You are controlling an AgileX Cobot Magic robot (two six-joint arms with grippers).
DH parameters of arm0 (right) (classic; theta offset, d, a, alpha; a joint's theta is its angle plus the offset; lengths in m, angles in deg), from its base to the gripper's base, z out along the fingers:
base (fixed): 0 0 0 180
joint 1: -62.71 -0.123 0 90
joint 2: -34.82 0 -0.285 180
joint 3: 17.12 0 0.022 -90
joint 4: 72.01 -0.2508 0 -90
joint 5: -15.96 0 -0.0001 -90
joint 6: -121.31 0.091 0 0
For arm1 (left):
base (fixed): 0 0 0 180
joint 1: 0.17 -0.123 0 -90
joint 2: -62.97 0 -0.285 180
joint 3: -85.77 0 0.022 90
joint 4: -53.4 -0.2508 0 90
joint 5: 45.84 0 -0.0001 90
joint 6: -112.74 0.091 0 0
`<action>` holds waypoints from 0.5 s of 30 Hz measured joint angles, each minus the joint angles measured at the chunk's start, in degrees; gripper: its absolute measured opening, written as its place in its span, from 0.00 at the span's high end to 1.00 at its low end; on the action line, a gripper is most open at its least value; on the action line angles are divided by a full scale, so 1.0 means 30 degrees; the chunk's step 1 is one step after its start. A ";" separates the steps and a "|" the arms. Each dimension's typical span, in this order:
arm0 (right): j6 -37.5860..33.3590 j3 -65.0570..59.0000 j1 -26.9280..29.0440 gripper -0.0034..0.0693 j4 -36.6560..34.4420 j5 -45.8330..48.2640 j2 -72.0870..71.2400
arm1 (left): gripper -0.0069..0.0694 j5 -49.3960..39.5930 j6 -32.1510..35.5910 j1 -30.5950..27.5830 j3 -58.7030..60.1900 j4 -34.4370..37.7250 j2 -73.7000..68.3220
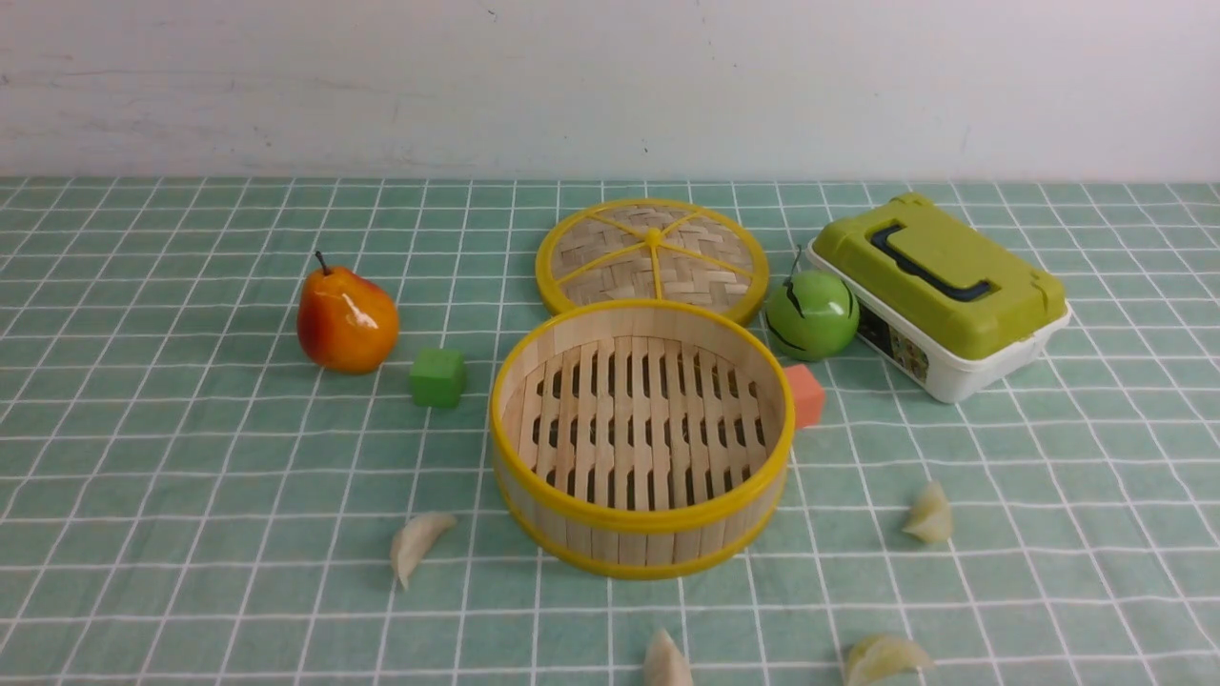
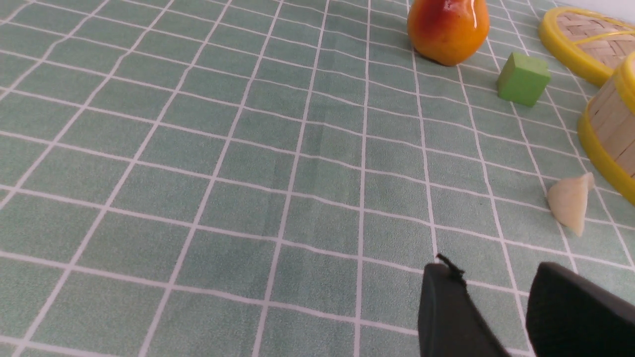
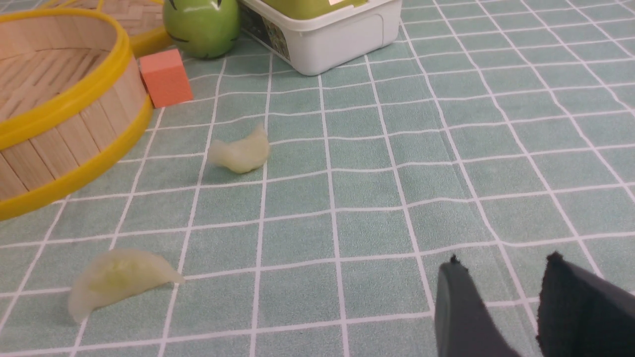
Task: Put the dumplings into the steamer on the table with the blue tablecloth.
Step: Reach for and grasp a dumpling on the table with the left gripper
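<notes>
The steamer (image 1: 640, 520) stands empty mid-table on the blue tablecloth (image 1: 191, 457). Several dumplings lie on the cloth around it: one front-left (image 1: 419, 545), one to the right (image 1: 929, 514), two at the near edge (image 1: 667, 663) (image 1: 886, 657). Neither gripper shows in the front view. My left gripper (image 2: 493, 270) hovers open and empty over bare cloth, short of the front-left dumpling (image 2: 570, 201) beside the steamer wall (image 2: 607, 134). My right gripper (image 3: 503, 263) is open and empty too, well away from two dumplings (image 3: 241, 152) (image 3: 116, 280) and the steamer (image 3: 64, 144).
The woven lid (image 1: 653, 255) lies flat behind the steamer. A pear (image 1: 346, 319) and green cube (image 1: 438, 377) sit at its left. An orange cube (image 1: 806, 394), a green apple (image 1: 812, 312) and a green-lidded white box (image 1: 939, 295) sit at its right.
</notes>
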 joint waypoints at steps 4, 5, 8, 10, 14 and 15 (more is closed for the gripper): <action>0.0000 0.0000 0.0000 0.62 0.0000 0.0000 0.0000 | 0.60 0.0000 0.0000 0.0000 0.0000 0.0000 0.0000; 0.0000 0.0000 0.0000 0.62 0.0000 0.0000 0.0000 | 0.60 0.0000 0.0000 0.0000 0.0000 0.0000 0.0000; 0.0000 0.0000 0.0000 0.62 0.0000 0.0000 0.0000 | 0.60 0.0000 0.0000 0.0000 0.0000 0.0000 0.0000; 0.0000 0.0000 0.0000 0.62 0.0000 0.0000 0.0000 | 0.60 0.0000 0.0000 0.0000 0.0000 0.0000 0.0000; 0.0000 0.0000 0.0000 0.62 0.0000 0.0000 0.0000 | 0.60 0.0063 0.0000 0.0000 0.0000 0.0063 0.0000; 0.0000 0.0000 0.0000 0.62 0.0000 0.0000 0.0000 | 0.60 0.0253 -0.0054 0.0000 0.0000 0.0355 0.0000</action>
